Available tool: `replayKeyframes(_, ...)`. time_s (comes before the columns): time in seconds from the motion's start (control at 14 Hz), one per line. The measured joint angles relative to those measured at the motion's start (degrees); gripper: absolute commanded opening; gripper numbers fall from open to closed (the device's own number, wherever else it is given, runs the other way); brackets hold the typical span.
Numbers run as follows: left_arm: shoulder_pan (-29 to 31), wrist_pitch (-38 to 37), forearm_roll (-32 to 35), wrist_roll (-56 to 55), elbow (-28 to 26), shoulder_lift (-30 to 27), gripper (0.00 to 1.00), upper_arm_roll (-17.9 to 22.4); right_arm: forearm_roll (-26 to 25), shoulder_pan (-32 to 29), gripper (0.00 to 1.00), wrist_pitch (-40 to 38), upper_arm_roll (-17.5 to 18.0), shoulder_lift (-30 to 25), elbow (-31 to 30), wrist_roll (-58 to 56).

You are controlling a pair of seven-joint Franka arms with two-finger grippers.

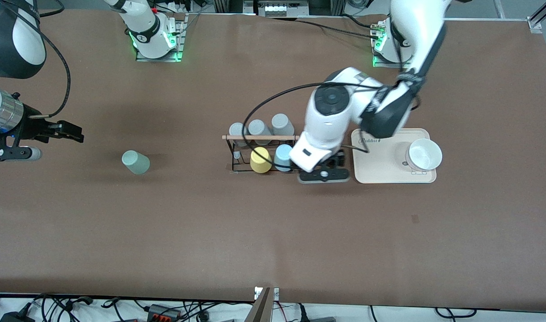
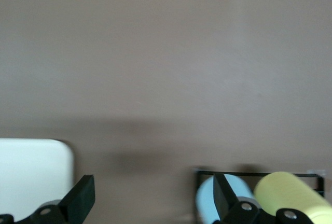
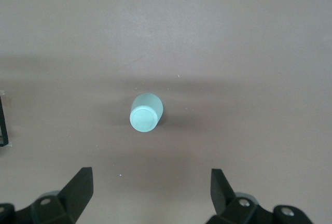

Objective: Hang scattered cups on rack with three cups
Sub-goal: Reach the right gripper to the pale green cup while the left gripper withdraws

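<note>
**Blue cup on rack, mint cup loose on desk**

Rack (image 1: 261,152) at desk centre. Three grey cups (image 1: 259,128) on its pegs along the 12 o'clock row. Yellow cup (image 1: 260,160) and light blue cup (image 1: 283,157) on the row nearer the front cam, touching each other. Wooden rod (image 1: 260,137) across the top.

Left gripper (image 1: 328,167) raised well above the desk at the rack's end toward the left arm, just beside the blue cup. Jaws wide apart, holding nothing; one finger (image 2: 225,198) sits in front of the blue cup in the wrist cam.

Mint green cup (image 1: 136,162) stands inverted, alone on the desk, well apart from the rack toward the right arm's end.

Right gripper (image 1: 71,132) is above the desk near the mint cup. Jaws spread, empty.

Beige tray (image 1: 375,165) beside the left gripper, white bowl (image 1: 424,154) on it.
</note>
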Motion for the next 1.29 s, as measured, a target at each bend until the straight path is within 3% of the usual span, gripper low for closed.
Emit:
replayKeyframes(0.36, 5.4, -9.6, 0.0, 10.8, 0.1, -9.0, 1.0, -0.1, 0.0, 0.7, 1.0, 3.5, 0.1, 4.2, -0.4, 0.0)
replayKeyframes(0.72, 11.3, -19.8, -0.2, 23.1, 1.7, -12.0, 1.0, -0.2, 0.0, 0.8, 1.0, 8.6, 0.1, 11.0, -1.8, 2.7)
replayKeyframes(1.0, 18.8, -29.5, -9.6, 34.4, 3.9, -14.2, 1.0, 0.2, 0.0, 1.0, 1.0, 16.4, 0.1, 12.2, -8.6, 3.7)
replayKeyframes(1.15, 19.6, -30.4, -12.5, 35.5, 1.8, -17.8, 1.0, 2.8, 0.0, 1.2, 1.0, 19.0, 0.1, 12.2, -11.4, 4.3)
replayKeyframes(1.29, 17.9, -28.1, -17.4, 35.2, -2.8, -22.5, 1.0, 8.0, 0.0, 1.7, 1.0, 19.6, 0.1, 12.2, -12.6, 6.0)
